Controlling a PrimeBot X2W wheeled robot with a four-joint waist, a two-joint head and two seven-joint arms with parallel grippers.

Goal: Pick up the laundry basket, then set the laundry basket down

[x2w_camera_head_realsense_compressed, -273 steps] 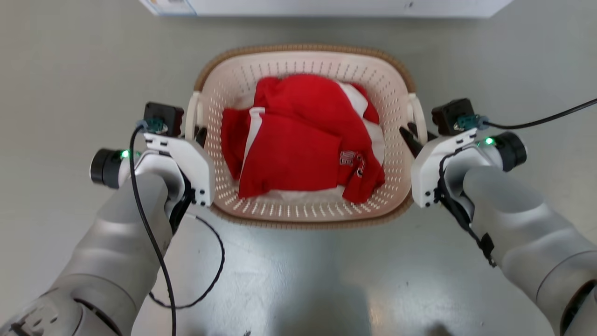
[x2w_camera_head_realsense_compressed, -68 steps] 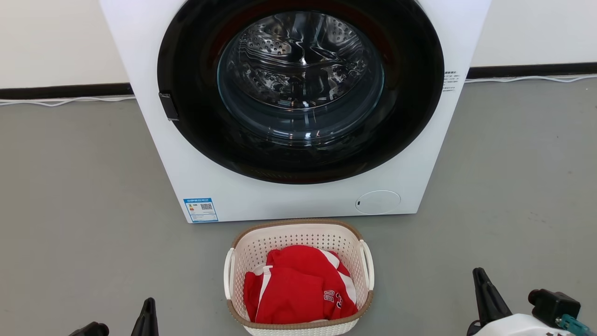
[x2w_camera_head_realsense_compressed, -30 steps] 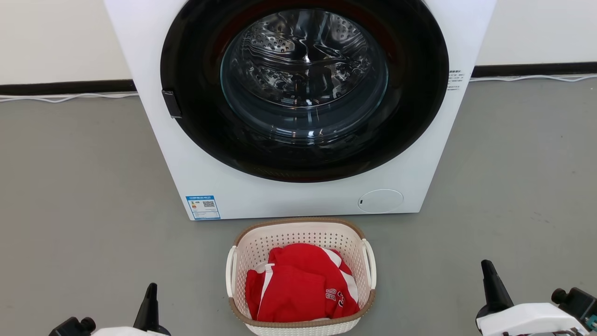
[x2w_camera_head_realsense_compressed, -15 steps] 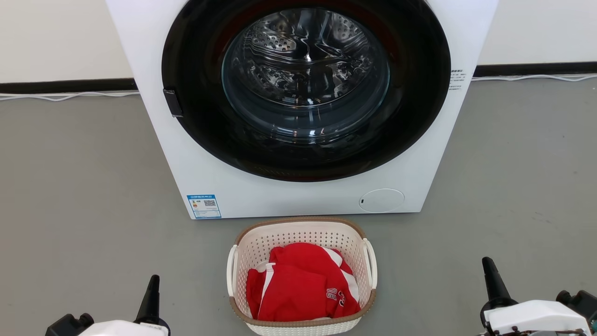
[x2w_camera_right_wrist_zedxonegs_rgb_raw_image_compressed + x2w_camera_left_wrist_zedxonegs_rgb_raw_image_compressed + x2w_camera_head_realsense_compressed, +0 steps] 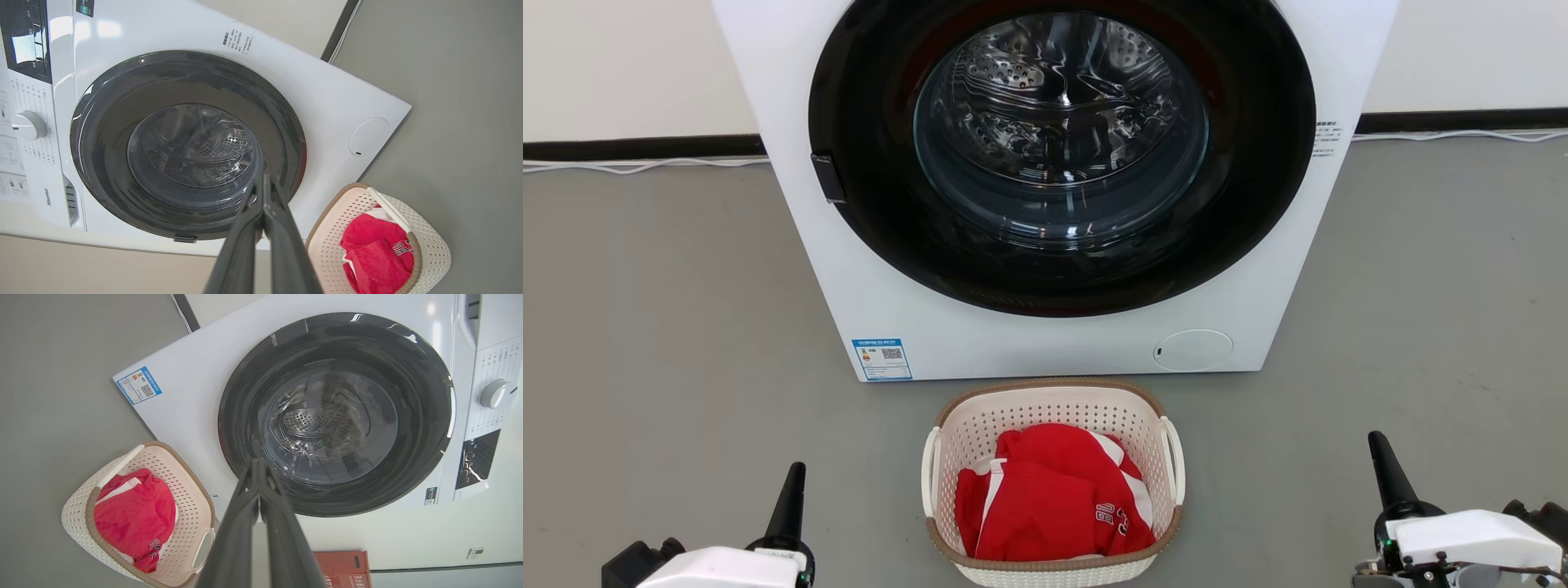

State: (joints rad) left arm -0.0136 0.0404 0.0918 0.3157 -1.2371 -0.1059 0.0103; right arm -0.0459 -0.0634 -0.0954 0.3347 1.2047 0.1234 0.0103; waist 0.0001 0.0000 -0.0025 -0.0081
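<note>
a smooth grey floor (image 5: 645,343) runs back to a plain off-white wall (image 5: 621,65). a black skirting strip (image 5: 637,149) marks the join, and a thin white cable (image 5: 645,168) lies along its foot. a white front-loading washing machine (image 5: 1029,347) stands on the floor before the wall. its round dark glass door (image 5: 1258,163) shows a perforated steel drum (image 5: 1054,98) behind it. low on its front sit a blue-and-white label sticker (image 5: 881,359) and a round white service flap (image 5: 1193,350). the left wrist view shows a white dial (image 5: 492,394), a dark display panel (image 5: 476,459) and, near the machine, a red-brown plastic crate (image 5: 343,567). soft light glints on the glass.
</note>
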